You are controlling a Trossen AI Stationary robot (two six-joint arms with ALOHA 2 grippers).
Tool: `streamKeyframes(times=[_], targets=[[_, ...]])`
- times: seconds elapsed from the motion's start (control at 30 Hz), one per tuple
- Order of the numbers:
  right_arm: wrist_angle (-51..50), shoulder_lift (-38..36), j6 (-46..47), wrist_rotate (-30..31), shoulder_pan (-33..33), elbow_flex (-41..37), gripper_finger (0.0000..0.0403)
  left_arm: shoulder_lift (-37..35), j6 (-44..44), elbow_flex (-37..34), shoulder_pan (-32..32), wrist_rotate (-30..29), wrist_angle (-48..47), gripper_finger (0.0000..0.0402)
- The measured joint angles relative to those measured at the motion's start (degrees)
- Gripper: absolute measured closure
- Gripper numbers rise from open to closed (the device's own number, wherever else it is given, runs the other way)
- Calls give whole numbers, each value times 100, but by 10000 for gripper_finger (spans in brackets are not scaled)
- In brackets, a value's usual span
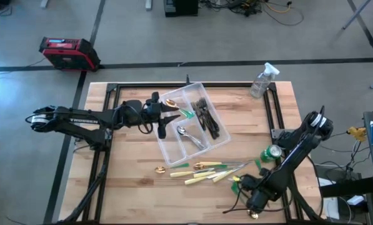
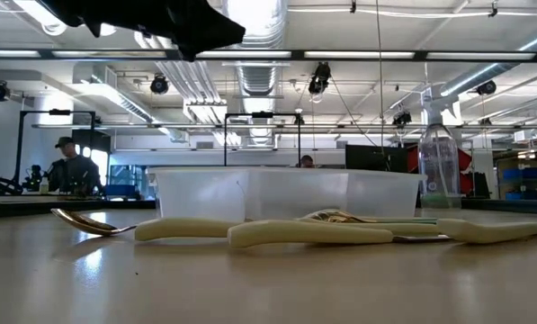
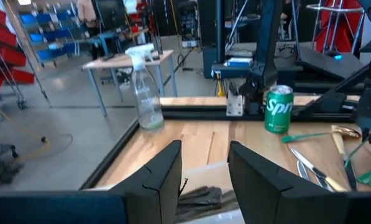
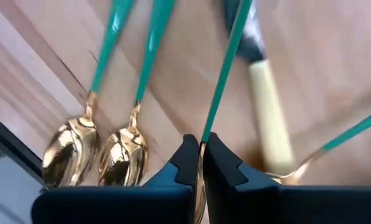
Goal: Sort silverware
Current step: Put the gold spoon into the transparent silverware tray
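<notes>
Right gripper [image 4: 199, 163] clenched on a thin green-handled gold utensil [image 4: 225, 68]; two green-handled gold spoons [image 4: 86, 134] lie alongside, roughly parallel. Left gripper [image 3: 204, 171] released, above clear plastic tray [image 1: 174, 139].

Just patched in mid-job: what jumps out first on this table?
The clear tray at mid-table already holds dark forks and silver spoons, with the left hand over its left side. Cream-handled knives lie loose on the wood in front of it. At the front right corner, the right hand is shut on a green-handled piece, beside two gold spoons.
</notes>
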Motion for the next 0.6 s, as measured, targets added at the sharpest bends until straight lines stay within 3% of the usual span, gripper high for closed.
streamKeyframes(times=[0.1,0.33,0.6], targets=[[-340,-260,-211,660,-125,278,402,0,162,-2,0,34,227,283],[-466,-932,-1283,3096,-727,586,403,-2,467,-41,0,360,381,283],[293,-979,-2835,4511,-2185,372,403,-7,53,-214,0,653,449,283]])
